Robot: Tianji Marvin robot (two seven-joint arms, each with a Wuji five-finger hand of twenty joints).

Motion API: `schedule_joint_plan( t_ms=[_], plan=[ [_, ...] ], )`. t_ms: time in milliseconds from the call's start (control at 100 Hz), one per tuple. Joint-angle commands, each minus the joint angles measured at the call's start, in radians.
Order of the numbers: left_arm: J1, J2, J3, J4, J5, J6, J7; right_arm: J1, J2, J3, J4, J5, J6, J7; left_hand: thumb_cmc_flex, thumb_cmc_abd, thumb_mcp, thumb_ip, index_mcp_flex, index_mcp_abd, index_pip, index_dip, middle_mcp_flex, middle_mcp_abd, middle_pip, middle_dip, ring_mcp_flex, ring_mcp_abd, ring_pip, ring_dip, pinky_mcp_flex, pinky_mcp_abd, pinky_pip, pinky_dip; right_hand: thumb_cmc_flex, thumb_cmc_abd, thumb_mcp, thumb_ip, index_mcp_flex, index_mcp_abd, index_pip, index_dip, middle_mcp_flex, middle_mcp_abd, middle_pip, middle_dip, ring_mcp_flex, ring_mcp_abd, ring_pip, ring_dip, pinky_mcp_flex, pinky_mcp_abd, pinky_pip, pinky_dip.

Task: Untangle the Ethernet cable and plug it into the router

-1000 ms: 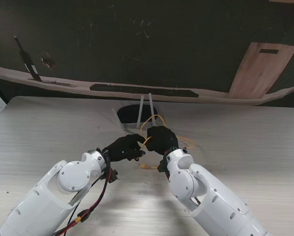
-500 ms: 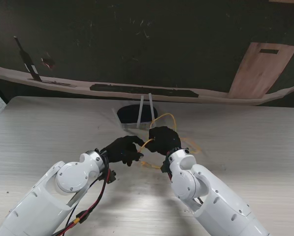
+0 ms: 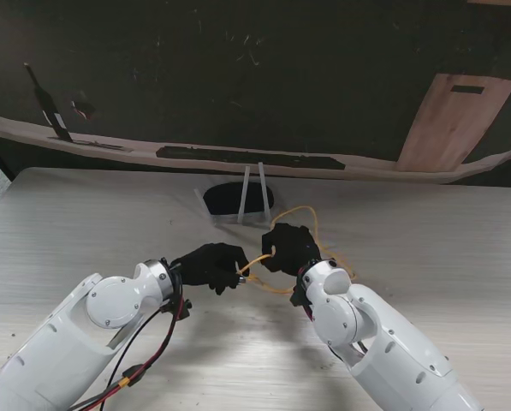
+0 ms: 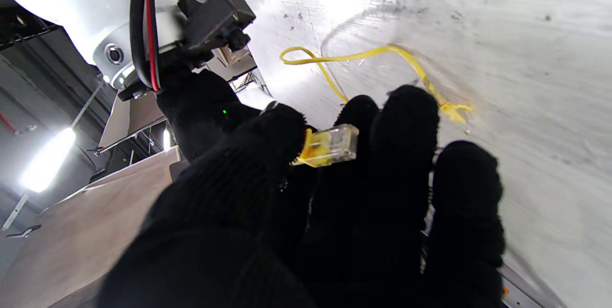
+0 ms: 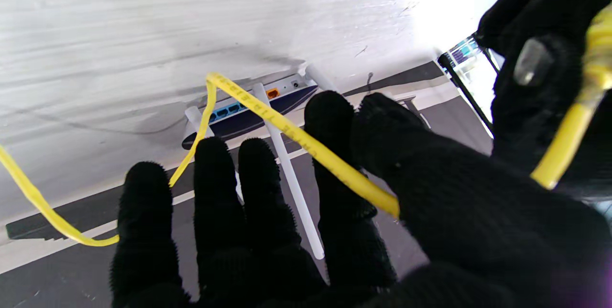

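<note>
Your left hand (image 3: 210, 266) has drawn back toward you and to the left since a second ago, and your right hand (image 3: 287, 247) has shifted right, so the two are now apart instead of touching. The cable (image 3: 264, 257) is stretched between them, where before it was bunched under the fingers. Your left hand is closed on the plug (image 4: 330, 145), pinched between thumb and fingers with the clear tip poking out. Your right hand has its thumb pressed on the cable (image 5: 306, 143), the other fingers nearly straight. A loop now arcs past the right hand toward the router (image 3: 238, 201), which has stayed at the far edge of the table (image 3: 84, 223), antennas up.
</note>
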Motion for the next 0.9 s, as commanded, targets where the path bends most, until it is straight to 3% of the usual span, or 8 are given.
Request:
schedule_joint_plan(
  t_ms=[0,110,150,180,220,390,660,890],
  plan=[
    [-0.001,-0.002,-0.002,0.001,0.003,-0.002,-0.002,-0.008,0.011,0.007,-0.005,0.005,-0.019,0.043,0.031,-0.017,0.065,0.024,0.046,-0.057,0.06,0.02,0.06,-0.044,0.076,0.033,0.033,0.1,0.036,0.016,0.017,-0.021,0.059,0.025,0.021,-0.045,0.032,0.013,-0.02,-0.047,-0.006,0.004,-0.031,-0.027,-0.024,-0.015,-0.031,-0.039,-0.036,-0.021,-0.019,-0.038,-0.033,-0.012],
    [-0.001,-0.006,-0.004,0.006,0.024,-0.005,0.024,-0.014,0.031,0.028,-0.024,0.006,-0.044,0.126,0.017,-0.028,0.09,0.027,0.047,-0.065,0.07,0.023,0.064,-0.05,0.076,0.037,0.036,0.093,0.033,0.014,0.017,-0.021,0.06,0.023,-0.027,-0.095,0.02,0.008,-0.201,-0.081,-0.082,0.055,-0.037,-0.023,-0.03,-0.016,-0.005,-0.031,-0.046,-0.023,-0.007,-0.025,-0.058,0.002],
    [-0.002,-0.008,-0.005,0.009,0.029,-0.003,0.034,-0.017,0.035,0.034,-0.031,0.009,-0.047,0.142,0.014,-0.03,0.097,0.027,0.046,-0.064,0.071,0.023,0.064,-0.051,0.075,0.038,0.036,0.092,0.03,0.013,0.017,-0.021,0.06,0.022,-0.072,-0.08,0.045,0.056,-0.266,-0.069,-0.184,0.092,-0.038,-0.021,-0.027,-0.015,0.011,-0.024,-0.041,-0.02,0.004,-0.017,-0.067,0.019],
    [-0.002,-0.01,-0.005,0.012,0.033,-0.001,0.041,-0.019,0.035,0.038,-0.031,0.011,-0.054,0.143,0.011,-0.032,0.102,0.026,0.047,-0.065,0.073,0.023,0.065,-0.052,0.075,0.039,0.037,0.09,0.029,0.012,0.017,-0.021,0.06,0.022,-0.101,-0.072,0.065,0.148,-0.312,-0.051,-0.256,0.177,-0.031,-0.019,-0.024,-0.014,0.026,-0.021,-0.035,-0.018,0.017,-0.009,-0.076,0.037],
    [-0.003,-0.012,-0.006,0.018,0.037,0.002,0.05,-0.023,0.033,0.043,-0.029,0.018,-0.062,0.133,0.011,-0.034,0.107,0.026,0.047,-0.065,0.074,0.023,0.064,-0.052,0.074,0.039,0.036,0.09,0.027,0.011,0.016,-0.021,0.06,0.022,-0.114,-0.085,0.073,0.172,-0.382,-0.032,-0.277,0.198,-0.026,-0.016,-0.022,-0.013,0.038,-0.016,-0.029,-0.016,0.027,-0.001,-0.08,0.042],
    [-0.012,-0.019,-0.01,0.043,0.03,0.016,0.065,-0.039,0.022,0.072,-0.022,0.057,-0.114,0.089,0.01,-0.035,0.115,0.024,0.046,-0.066,0.076,0.023,0.062,-0.053,0.072,0.041,0.027,0.097,0.021,0.009,0.013,-0.022,0.055,0.019,-0.141,-0.127,0.082,0.172,-0.581,-0.003,-0.258,0.156,-0.039,-0.025,-0.016,-0.01,0.049,-0.026,-0.032,-0.018,0.04,-0.002,-0.087,0.044],
    [-0.045,-0.015,0.001,0.067,0.008,0.023,0.027,-0.034,-0.004,0.092,0.014,0.127,-0.252,-0.005,0.014,-0.028,0.107,0.023,0.043,-0.067,0.074,0.022,0.058,-0.052,0.071,0.045,0.017,0.101,0.012,0.006,0.0,-0.021,0.037,0.012,-0.18,-0.217,0.11,0.155,-0.704,0.022,-0.213,0.12,-0.098,-0.024,-0.018,-0.013,0.048,-0.047,-0.098,-0.048,0.073,-0.092,-0.159,0.011],
    [-0.077,-0.01,0.031,0.081,-0.004,0.02,-0.008,0.01,-0.021,0.051,0.056,0.266,-0.304,0.02,0.023,-0.019,0.089,0.025,0.035,-0.065,0.071,0.022,0.052,-0.054,0.069,0.049,0.01,0.097,0.01,0.008,-0.008,-0.024,0.033,0.013,-0.158,-0.262,0.145,0.147,-0.73,0.059,-0.206,0.101,-0.135,-0.028,-0.053,-0.028,0.051,-0.07,-0.204,-0.099,0.044,-0.197,-0.265,-0.143]
  ],
)
